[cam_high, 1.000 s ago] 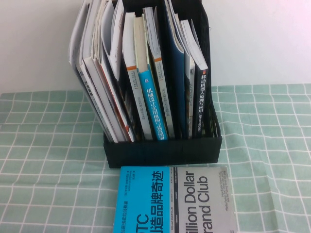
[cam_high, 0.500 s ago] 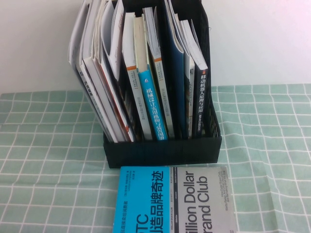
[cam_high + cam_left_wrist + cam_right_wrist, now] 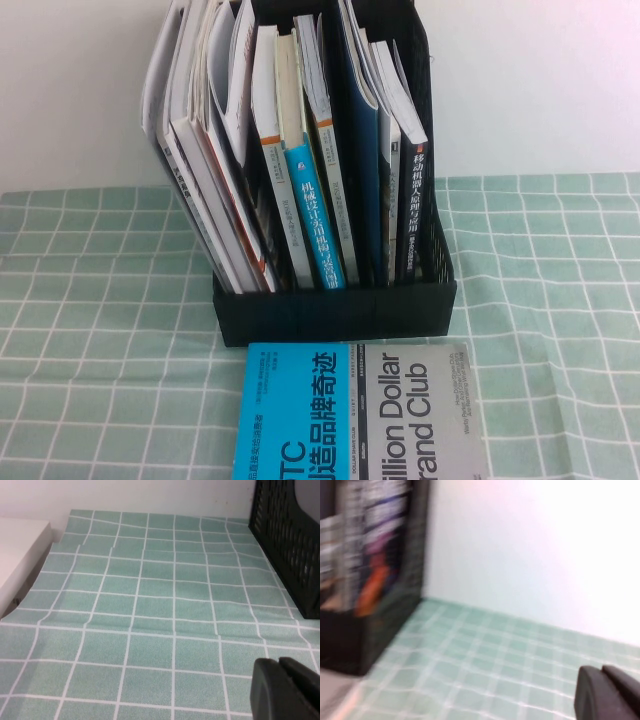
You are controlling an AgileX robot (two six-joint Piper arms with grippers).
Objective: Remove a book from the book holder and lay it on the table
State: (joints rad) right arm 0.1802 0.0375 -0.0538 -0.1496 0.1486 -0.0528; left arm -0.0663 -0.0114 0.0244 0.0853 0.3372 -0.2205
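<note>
The book (image 3: 355, 412), half cyan and half grey with "Billion Dollar Brand Club" on it, lies flat on the table (image 3: 90, 330) just in front of the book holder (image 3: 335, 310). The black holder stands upright, packed with several books. Neither arm shows in the high view. My left gripper (image 3: 277, 664) is shut and empty, well above the cloth, with the holder's mesh side (image 3: 285, 535) off to one side. My right gripper (image 3: 600, 671) is also shut and empty above the green cloth, with the holder (image 3: 365, 630) at some distance from it.
A cyan-spined book (image 3: 318, 225) and a black-spined book (image 3: 418, 215) stand among the others in the holder. A white wall rises behind the table. A white ledge (image 3: 20, 550) borders the cloth in the left wrist view. Checked cloth lies open on both sides of the holder.
</note>
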